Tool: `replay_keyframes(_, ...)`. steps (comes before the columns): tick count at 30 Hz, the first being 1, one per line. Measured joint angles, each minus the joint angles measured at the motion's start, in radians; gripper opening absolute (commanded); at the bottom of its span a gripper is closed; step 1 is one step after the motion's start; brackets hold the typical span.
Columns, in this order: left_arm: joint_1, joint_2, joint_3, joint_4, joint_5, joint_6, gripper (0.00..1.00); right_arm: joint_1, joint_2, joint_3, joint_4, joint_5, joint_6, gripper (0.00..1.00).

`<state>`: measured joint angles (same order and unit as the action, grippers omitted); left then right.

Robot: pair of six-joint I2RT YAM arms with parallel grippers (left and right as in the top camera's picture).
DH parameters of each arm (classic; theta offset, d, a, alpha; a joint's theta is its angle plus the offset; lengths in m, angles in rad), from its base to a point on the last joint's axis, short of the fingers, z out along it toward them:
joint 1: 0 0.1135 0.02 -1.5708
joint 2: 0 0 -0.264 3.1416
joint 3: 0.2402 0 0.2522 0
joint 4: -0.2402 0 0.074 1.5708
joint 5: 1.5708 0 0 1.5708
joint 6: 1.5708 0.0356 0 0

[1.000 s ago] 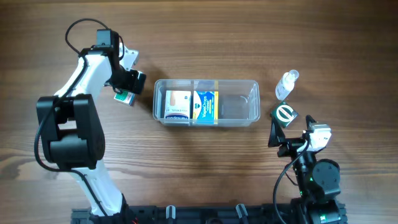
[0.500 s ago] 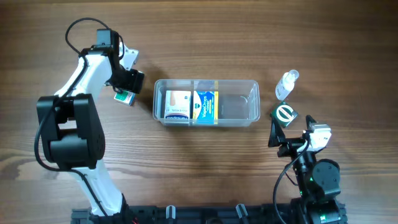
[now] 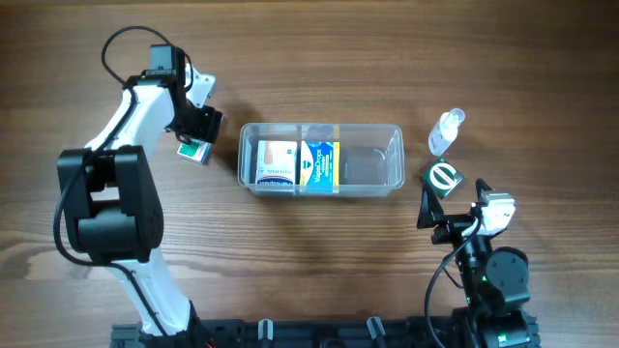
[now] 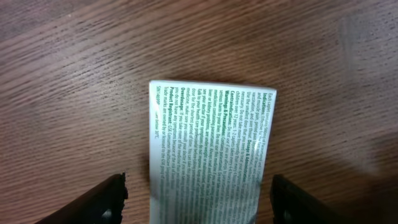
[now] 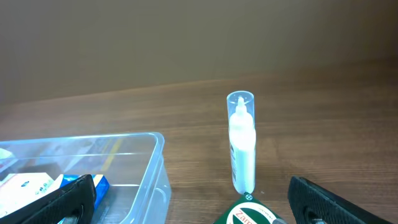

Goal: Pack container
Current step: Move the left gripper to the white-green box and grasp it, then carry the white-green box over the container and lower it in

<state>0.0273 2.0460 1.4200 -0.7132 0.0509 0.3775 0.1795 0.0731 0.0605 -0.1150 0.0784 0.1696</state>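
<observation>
The clear plastic container (image 3: pixel 389 155) lies at the table's middle and holds a white box (image 3: pixel 276 162) and a blue and yellow box (image 3: pixel 320 162). Its corner shows in the right wrist view (image 5: pixel 146 163). My left gripper (image 3: pixel 196 135) is open over a white box with green print (image 4: pixel 208 149), its fingers apart on either side of it and not touching. That box shows partly under the gripper in the overhead view (image 3: pixel 193 151). My right gripper (image 3: pixel 437 206) is open, just in front of a green box (image 3: pixel 443 178) and a small clear bottle (image 3: pixel 446 131).
The green box's top (image 5: pixel 245 214) and the upright bottle (image 5: pixel 241 143) stand right of the container. The right part of the container's floor is bare.
</observation>
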Motion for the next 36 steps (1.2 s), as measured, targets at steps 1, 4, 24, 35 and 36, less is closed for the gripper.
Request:
replay_keyframes(1,0.0,0.0,-0.004,0.002,0.0,0.0,0.73,0.0,0.0,0.0,0.0,0.0,0.0,1.0)
replay_keyframes(4,0.0,0.0,-0.024,0.008,0.0,0.0,0.73,0.0,0.0,0.0,0.0,0.0,0.0,1.0)
replay_keyframes(24,0.0,0.0,-0.057,0.042,-0.008,0.006,0.47,0.0,0.0,0.0,0.0,0.0,0.0,1.0)
replay_keyframes(35,0.0,-0.072,-0.052,0.04,-0.009,0.006,0.45,0.0,0.0,0.0,0.0,0.0,0.0,1.0)
replay_keyframes(36,0.0,-0.117,-0.05,0.04,-0.009,0.006,0.46,0.0,0.0,0.0,0.0,0.0,0.0,1.0)
